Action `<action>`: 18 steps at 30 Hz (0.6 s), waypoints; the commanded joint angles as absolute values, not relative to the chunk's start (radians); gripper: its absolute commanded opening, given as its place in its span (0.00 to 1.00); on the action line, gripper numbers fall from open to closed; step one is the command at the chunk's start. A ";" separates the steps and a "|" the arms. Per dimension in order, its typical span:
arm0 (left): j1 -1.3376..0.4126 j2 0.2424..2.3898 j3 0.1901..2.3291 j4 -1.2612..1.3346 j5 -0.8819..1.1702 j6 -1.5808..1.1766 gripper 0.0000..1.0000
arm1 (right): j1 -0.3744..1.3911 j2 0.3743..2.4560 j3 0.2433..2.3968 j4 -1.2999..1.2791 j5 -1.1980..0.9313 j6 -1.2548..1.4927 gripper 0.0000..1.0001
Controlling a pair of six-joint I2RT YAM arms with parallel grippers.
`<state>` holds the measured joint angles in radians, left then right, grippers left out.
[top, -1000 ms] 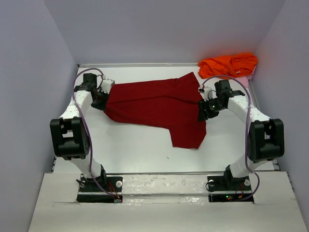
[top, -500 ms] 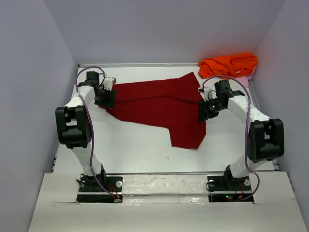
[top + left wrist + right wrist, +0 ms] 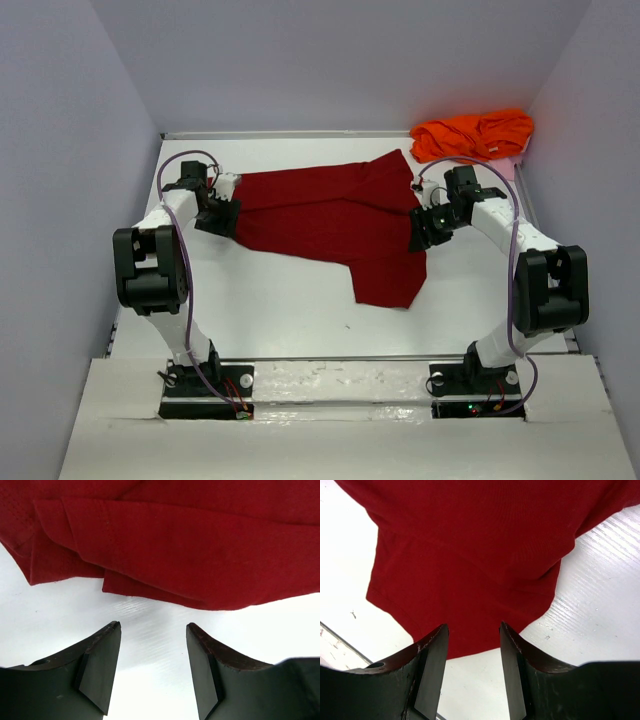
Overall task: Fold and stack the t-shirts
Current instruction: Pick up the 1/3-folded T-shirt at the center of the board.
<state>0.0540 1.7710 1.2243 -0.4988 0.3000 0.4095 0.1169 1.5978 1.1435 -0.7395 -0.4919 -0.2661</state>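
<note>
The left gripper (image 3: 153, 625) stands open and empty over the glossy white table (image 3: 270, 300), with the doubled hem of the crimson t-shirt (image 3: 330, 215) lying flat just ahead of its tips. The right gripper (image 3: 473, 626) is open too, gripping nothing, with the same red cloth spread ahead of it. The crumpled orange t-shirt (image 3: 472, 135) lies beyond it, in the corner of the pale lavender walls (image 3: 330, 60).

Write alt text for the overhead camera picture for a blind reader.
A dark red t-shirt lies spread across a white table, with the left end effector open at its left edge and the right end effector open at its right edge. A crumpled orange t-shirt sits in the far right corner.
</note>
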 commanded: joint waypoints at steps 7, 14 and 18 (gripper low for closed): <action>0.055 1.799 1.227 -0.425 0.236 0.390 0.64 | 0.110 1.580 1.138 -0.715 -0.517 -0.272 0.50; 0.055 1.868 1.267 -0.399 0.232 0.371 0.64 | 0.110 1.571 1.135 -0.715 -0.517 -0.275 0.50; 0.055 1.901 1.287 -0.384 0.230 0.362 0.64 | 0.110 1.569 1.131 -0.715 -0.517 -0.281 0.50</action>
<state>0.0540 1.8835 1.2476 -0.3973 0.2302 0.3790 0.1173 1.5978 1.1313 -0.7391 -0.4984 -0.2672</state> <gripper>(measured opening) 0.639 0.506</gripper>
